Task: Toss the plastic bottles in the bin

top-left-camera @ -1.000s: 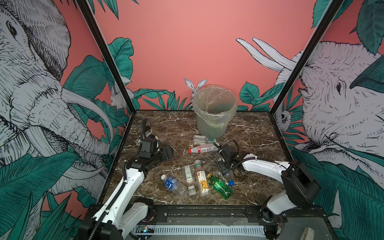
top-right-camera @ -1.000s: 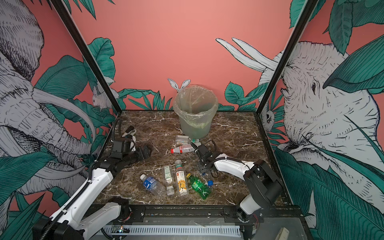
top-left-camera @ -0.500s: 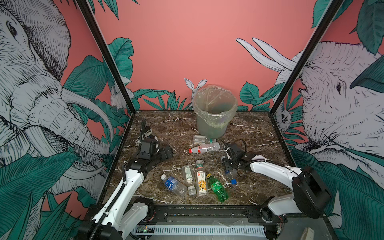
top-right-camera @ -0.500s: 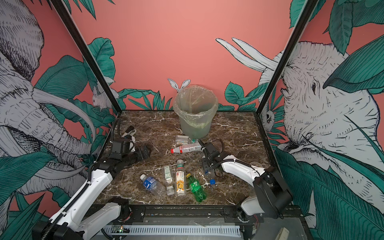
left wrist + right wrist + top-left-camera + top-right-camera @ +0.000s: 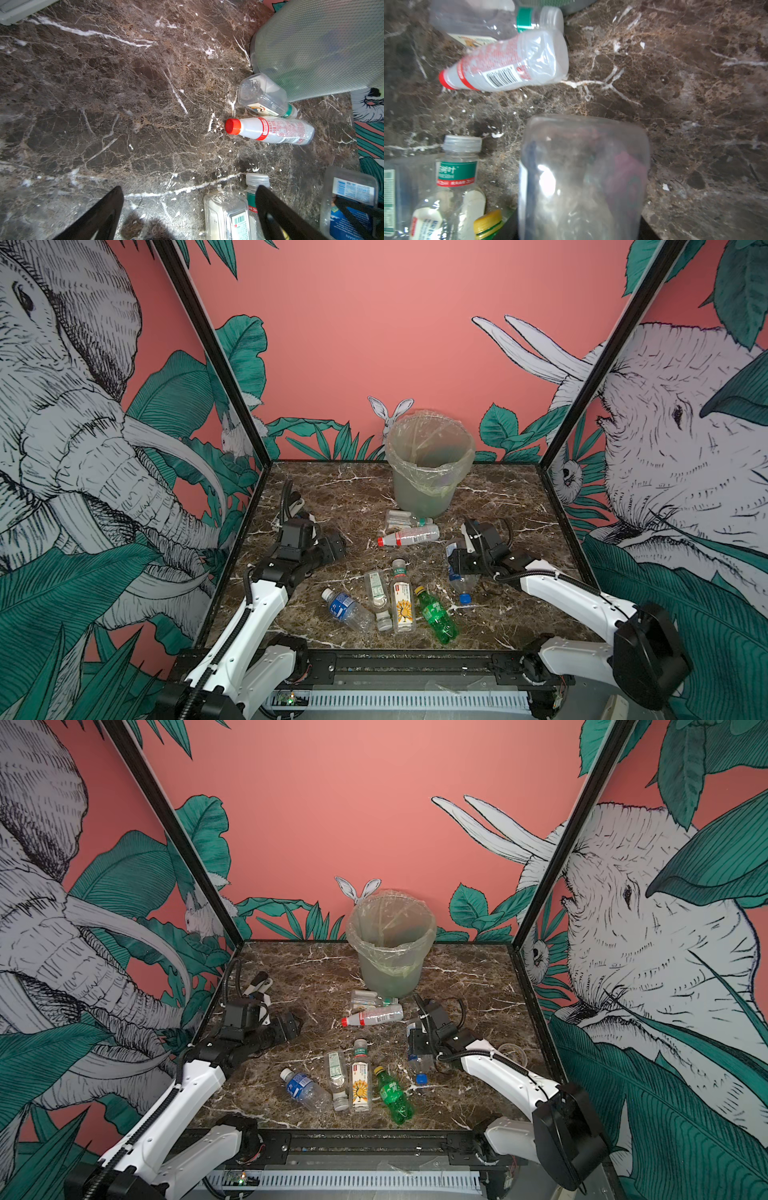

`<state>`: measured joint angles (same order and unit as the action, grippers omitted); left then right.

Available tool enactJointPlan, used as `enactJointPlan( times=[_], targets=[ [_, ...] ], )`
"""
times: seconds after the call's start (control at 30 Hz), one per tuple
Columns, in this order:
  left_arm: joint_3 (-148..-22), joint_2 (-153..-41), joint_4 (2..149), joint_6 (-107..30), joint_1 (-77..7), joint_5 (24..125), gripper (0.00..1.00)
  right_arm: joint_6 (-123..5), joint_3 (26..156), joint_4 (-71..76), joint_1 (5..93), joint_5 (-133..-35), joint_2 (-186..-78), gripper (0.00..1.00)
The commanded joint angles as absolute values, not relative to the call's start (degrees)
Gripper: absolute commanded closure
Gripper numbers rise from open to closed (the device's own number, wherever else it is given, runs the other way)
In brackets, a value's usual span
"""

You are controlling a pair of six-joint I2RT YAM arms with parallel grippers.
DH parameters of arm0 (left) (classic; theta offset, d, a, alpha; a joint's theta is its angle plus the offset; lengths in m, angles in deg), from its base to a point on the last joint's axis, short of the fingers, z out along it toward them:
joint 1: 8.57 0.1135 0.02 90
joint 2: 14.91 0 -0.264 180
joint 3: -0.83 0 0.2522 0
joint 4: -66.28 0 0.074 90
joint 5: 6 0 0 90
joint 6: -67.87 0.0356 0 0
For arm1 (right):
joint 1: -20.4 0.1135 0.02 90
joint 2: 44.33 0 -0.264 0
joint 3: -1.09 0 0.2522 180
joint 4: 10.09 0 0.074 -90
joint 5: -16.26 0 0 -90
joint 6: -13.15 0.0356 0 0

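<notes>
1. The right pincer [image 5: 457, 569] has its jaws closed against the sides of a clear blue-labelled bottle [image 5: 462, 584]. The bottle's base points toward the bin [image 5: 419, 497] and its blue cap away from it. In the right wrist view the bottle fills the lower middle of the frame and all but hides the fingers.
2. The left pincer [image 5: 189, 188] has its jaws spread wide and holds nothing. It sits over bare bench [image 5: 104, 93], left of the bin and nearer the robot.
3. The bin stands upright and is lined with a crinkled clear bag [image 5: 428, 479] folded over the rim. Its contents cannot be made out. The left wrist view gives only dim green and blue shades through the wall.
4. At the bin's foot, on the robot's side, a square clear bottle [image 5: 400, 519] lies just beside the wall. A red-capped bottle [image 5: 409, 536] lies alongside it.
5. Farther from the bin, toward the robot, four bottles lie in a row: a white-capped bottle [image 5: 345, 608], a flat clear bottle [image 5: 376, 593], a yellow-labelled bottle [image 5: 402, 601] and a green bottle [image 5: 436, 616].
6. Two items are hard to read. A white-and-black object [image 5: 259, 984] lies left of the bin, partly behind the arm. A faint translucent ring [image 5: 513, 1052] lies right of the bin.
</notes>
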<state>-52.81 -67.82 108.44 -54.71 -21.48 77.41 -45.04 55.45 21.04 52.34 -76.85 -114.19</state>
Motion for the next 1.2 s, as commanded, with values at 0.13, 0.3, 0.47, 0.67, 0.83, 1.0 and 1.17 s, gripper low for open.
enactJointPlan(
  times=[0.13,0.3,0.47,0.67,0.83,1.0,1.17],
  targets=[
    [-51.78,-66.76,108.52,-55.09,-20.96,77.42,0.01,-38.58,54.2,13.07,49.83,-84.38,-110.78,0.5],
    [-51.7,-66.86,108.43,-55.09,-20.88,77.39,0.01,-36.18,53.81,10.94,48.88,-86.22,-108.66,0.5],
    [-52.12,-67.5,108.34,-55.09,-20.88,77.14,0.01,-33.99,53.09,8.36,48.09,-87.39,-106.58,0.51],
    [-52.39,-67.76,108.17,-55.27,-20.79,76.8,0.01,-31.74,53.69,6.32,47.47,-88.99,-104.86,0.51],
    [-52.39,-67.91,107.99,-55.5,-20.71,76.75,0.01,-30.46,54.47,5.2,47.19,-89.71,-103.62,0.51],
    [-52.51,-67.75,107.63,-55.48,-20.71,76.83,0.01,-29.35,54.67,3.44,46.73,-90.23,-102.17,0.51],
    [-52.74,-68.26,107.46,-55.43,-20.66,76.97,0.01,-28.44,54.71,1.26,46.28,-90.12,-100.78,0.51]
  ],
)
